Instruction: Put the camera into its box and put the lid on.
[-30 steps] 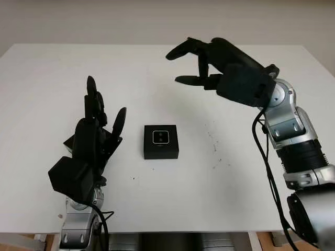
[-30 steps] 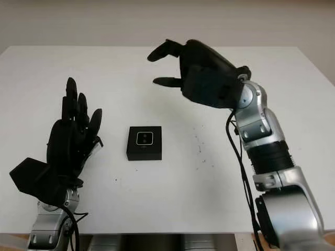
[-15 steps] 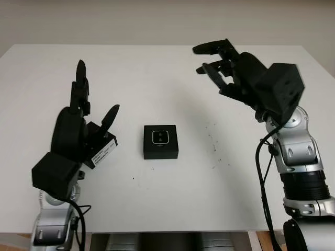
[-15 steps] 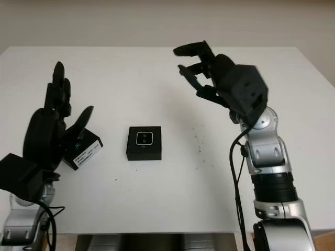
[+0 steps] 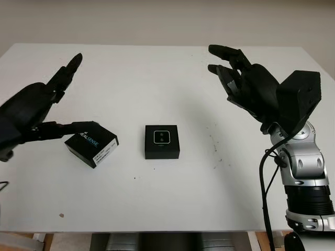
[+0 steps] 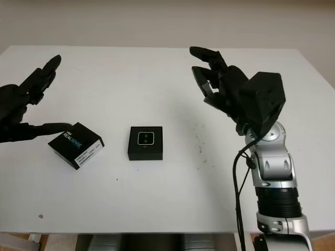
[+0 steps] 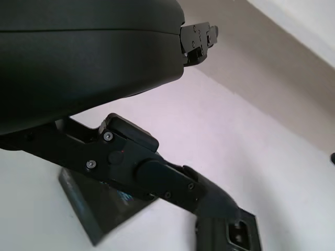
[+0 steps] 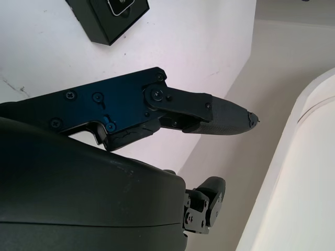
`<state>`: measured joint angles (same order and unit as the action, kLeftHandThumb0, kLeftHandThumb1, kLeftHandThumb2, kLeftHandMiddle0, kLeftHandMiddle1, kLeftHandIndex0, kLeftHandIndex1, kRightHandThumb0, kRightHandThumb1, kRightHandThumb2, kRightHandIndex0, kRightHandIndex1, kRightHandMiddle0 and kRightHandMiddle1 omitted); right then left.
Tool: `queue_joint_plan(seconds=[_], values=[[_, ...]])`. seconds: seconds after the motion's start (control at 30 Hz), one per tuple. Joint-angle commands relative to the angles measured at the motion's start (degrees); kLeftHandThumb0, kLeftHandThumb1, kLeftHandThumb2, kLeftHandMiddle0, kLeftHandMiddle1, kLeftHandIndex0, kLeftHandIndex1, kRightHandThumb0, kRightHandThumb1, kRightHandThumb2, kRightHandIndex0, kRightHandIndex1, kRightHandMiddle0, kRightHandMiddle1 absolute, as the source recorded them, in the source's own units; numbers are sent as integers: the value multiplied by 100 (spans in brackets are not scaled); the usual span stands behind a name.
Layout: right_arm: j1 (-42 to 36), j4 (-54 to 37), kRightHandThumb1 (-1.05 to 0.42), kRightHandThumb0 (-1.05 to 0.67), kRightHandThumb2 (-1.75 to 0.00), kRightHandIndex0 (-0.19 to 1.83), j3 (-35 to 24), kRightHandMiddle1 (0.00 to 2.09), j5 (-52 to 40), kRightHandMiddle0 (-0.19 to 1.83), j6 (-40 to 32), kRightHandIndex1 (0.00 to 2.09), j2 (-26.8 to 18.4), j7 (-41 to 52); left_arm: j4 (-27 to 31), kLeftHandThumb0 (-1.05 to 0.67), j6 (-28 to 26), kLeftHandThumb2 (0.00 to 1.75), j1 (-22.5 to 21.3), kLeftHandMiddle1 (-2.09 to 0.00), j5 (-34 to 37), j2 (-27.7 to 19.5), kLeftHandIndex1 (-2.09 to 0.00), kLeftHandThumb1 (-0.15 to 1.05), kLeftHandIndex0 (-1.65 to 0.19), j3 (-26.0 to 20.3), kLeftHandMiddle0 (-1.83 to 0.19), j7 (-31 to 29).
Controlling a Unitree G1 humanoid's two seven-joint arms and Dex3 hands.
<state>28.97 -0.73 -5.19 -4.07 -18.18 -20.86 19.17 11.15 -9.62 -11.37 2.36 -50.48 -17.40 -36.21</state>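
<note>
A small black square box (image 5: pixel 162 141) lies at the middle of the white table, and the camera face (image 5: pixel 162 137) shows in its top. To its left a black lid (image 5: pixel 91 144) with a white label lies flat and askew on the table. My left hand (image 5: pixel 65 97) hovers open at the table's left side, its thumb tip close to the lid's far corner. My right hand (image 5: pixel 220 60) is open and raised over the right half of the table, well away from the box. The lid (image 7: pixel 102 212) and the box (image 8: pixel 109 14) also show in the wrist views.
The white table (image 5: pixel 157 198) runs to a plain wall at the back. Small dark specks (image 5: pixel 214 149) mark the surface right of the box. A tiny spot (image 5: pixel 61 214) sits near the front left edge.
My left hand has drawn back to the left and risen, uncovering the lid on the table. My right hand has swung away from the centre to the right and turned palm inward.
</note>
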Motion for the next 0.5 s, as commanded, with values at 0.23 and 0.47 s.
queue_joint_plan(seconds=[0.23, 0.47], values=[[-72, -176, -105, -66, -61, -11, -166, 67, -270, -19, -161, 66, 53, -104, -826, -70, 703, 5, -868, 0, -436, -693, 0, 81, 19, 893, 19, -987], [-235, -587, -105, -71, -71, -19, -360, 29, -591, -19, -625, 37, 357, -555, -966, -68, 1513, 6, -1316, 0, -1595, -898, 0, 83, 19, 1791, 19, -1114]])
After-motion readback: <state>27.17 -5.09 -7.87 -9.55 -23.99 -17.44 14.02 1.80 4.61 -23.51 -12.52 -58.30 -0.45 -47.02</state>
